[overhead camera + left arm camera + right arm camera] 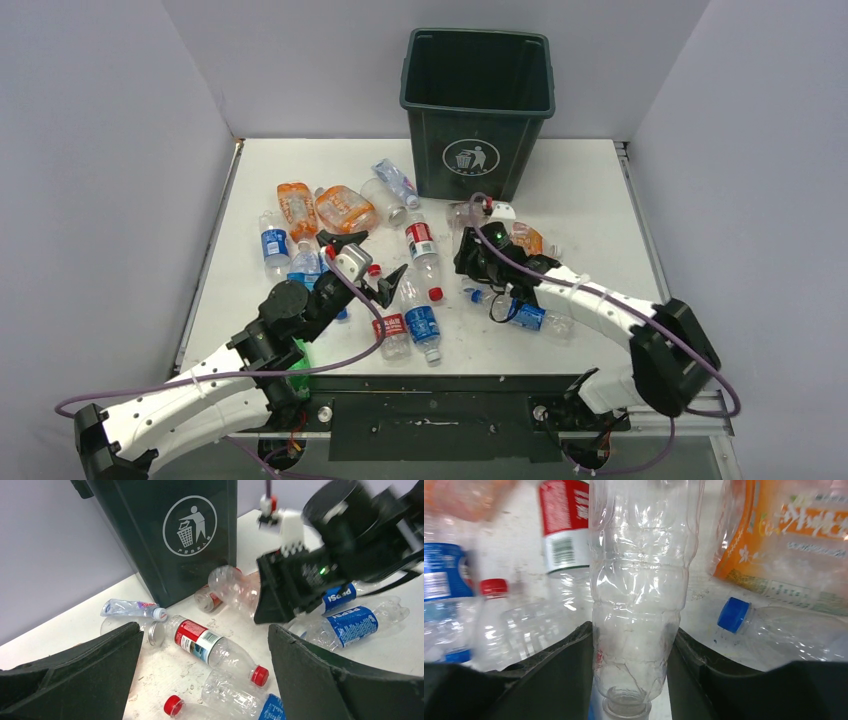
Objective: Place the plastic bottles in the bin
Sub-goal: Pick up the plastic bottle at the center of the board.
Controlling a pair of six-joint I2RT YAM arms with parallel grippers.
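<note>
Right pincer (pixel 631 632) pinching clear bottle (pixel 639 580) (neck toward wrist), left pincer (pixel 204 629) spread wide, facing bin (pixel 130 535)

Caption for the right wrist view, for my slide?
Right gripper clamps a clear bottle; an orange bottle and a blue-capped bottle lie beside it.

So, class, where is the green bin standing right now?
In the top view the bin stands at the table's far edge, right of centre, a crushed clear bottle lying by its front left corner.
</note>
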